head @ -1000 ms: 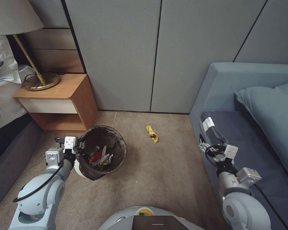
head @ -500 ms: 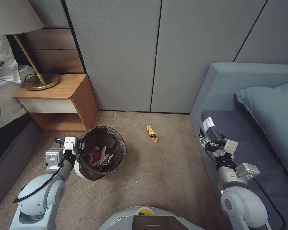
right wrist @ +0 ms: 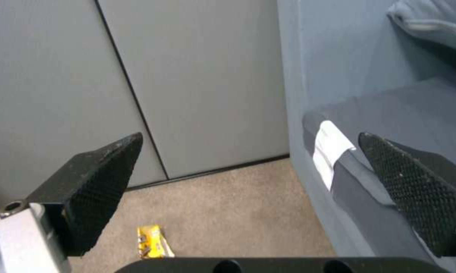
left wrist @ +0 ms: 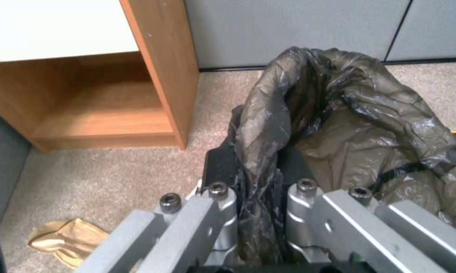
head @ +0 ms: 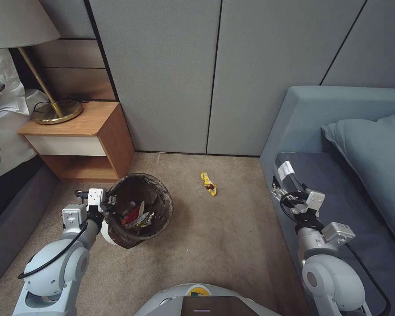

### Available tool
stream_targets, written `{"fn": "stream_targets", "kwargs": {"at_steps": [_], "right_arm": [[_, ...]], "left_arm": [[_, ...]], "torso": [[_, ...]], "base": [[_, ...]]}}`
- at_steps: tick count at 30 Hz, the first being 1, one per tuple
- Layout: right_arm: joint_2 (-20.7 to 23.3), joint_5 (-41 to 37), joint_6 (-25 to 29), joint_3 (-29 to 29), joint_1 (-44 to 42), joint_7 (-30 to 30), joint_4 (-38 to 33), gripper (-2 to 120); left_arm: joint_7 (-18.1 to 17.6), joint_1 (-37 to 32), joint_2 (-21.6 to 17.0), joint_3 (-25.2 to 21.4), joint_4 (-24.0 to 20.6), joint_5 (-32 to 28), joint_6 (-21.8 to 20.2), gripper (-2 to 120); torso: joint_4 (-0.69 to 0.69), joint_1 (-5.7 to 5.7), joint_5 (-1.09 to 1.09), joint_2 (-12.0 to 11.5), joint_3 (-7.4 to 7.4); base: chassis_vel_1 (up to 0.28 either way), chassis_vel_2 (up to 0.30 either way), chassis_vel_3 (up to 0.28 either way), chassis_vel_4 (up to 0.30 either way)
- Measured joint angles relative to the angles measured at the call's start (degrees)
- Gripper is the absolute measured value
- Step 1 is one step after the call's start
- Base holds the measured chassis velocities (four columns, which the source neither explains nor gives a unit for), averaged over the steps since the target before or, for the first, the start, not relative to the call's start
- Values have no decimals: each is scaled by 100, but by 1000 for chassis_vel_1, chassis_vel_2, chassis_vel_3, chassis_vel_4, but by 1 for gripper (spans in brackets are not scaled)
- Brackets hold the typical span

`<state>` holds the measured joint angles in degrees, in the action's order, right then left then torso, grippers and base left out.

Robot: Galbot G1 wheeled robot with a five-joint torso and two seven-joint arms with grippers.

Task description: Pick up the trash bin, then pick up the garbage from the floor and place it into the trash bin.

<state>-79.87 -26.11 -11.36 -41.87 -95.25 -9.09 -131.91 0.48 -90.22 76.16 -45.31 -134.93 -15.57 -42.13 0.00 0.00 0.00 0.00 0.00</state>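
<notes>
The trash bin (head: 138, 210), white with a dark liner bag, stands on the floor (head: 232, 228) near the nightstand and holds red and yellow wrappers. My left gripper (head: 109, 202) is shut on its near-left rim; in the left wrist view the left gripper (left wrist: 258, 167) pinches the liner bag (left wrist: 339, 125). A yellow wrapper, garbage (head: 209, 183), lies on the carpet toward the wall and shows again as the yellow wrapper (right wrist: 154, 246). A tan paper piece (left wrist: 61, 240) lies by the nightstand. My right gripper (head: 280, 189) hovers open at the sofa's edge, its fingers (right wrist: 101, 182) wide apart.
A wooden nightstand (head: 81, 140) with a brass lamp (head: 52, 109) stands left of the bin, with a bed (head: 0, 131) beyond it. A blue sofa (head: 351, 175) fills the right side. Grey wall panels (head: 215, 74) close the back. Open carpet lies between bin and sofa.
My right arm has drifted slightly forward and left along the sofa edge. The left gripper keeps its hold on the bin, which has barely moved.
</notes>
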Motion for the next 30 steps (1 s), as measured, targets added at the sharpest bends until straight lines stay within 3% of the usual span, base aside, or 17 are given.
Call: {"fn": "stream_targets", "kwargs": {"at_steps": [5, 10, 13, 14, 17, 18, 20, 22, 26, 30], "right_arm": [[169, -173, -177, 71, 111, -155, -19, 100], [717, -683, -932, 308, 752, -642, 97, 100], [1499, -1435, -1452, 554, 1336, -890, 279, 100], [1499, -1435, -1452, 554, 1336, -890, 279, 100], [2289, -2105, -1807, 895, 1855, -1037, 496, 100], [2289, -2105, -1807, 895, 1855, -1037, 496, 100], [2711, -2555, -1956, 1312, 2463, -1126, 790, 100], [2773, -2643, -1982, 1394, 2603, -1143, 846, 100], [3074, -3418, -2245, 2321, 3897, -1373, 1556, 100], [3056, -3620, -2341, 2907, 4579, -1389, 2152, 100]], "left_arm": [[-1, -7, 3, 9, -8, 9, 0, 7], [-4, -27, -27, 11, -30, 12, 0, 7], [-5, -53, -47, -2, -64, 12, 0, 7], [-5, -53, -47, -2, -64, 12, 0, 7], [-7, -70, -42, -11, -68, 16, 0, 7], [-7, -70, -42, -11, -68, 16, 0, 7], [-8, -84, -21, -13, -68, 35, 0, 7], [-8, -86, -16, -13, -68, 37, 0, 7], [-9, -107, 19, -15, -52, 73, 0, 7], [-11, -115, 31, -13, -52, 86, 0, 7]], "torso": [[0, 0, 0, 0, 0], [2, 0, 2, 0, 0], [2, 0, 2, 0, 0], [2, 0, 2, 0, 0], [0, 0, 0, 0, 1], [0, 0, 0, 0, 1], [-1, 0, 2, 0, 1], [-1, 0, 2, 0, 1], [2, 0, 0, -1, 1], [0, 0, 1, -1, 1]], "base": [[0, 0, 0, 0], [0, 0, 0, 0], [0, 0, 0, 0], [0, 0, 0, 0], [0, 0, 0, 0], [0, 0, 0, 0], [0, 0, 0, 0], [0, 0, 0, 0], [0, 0, 0, 0], [0, 0, 0, 0]]}}
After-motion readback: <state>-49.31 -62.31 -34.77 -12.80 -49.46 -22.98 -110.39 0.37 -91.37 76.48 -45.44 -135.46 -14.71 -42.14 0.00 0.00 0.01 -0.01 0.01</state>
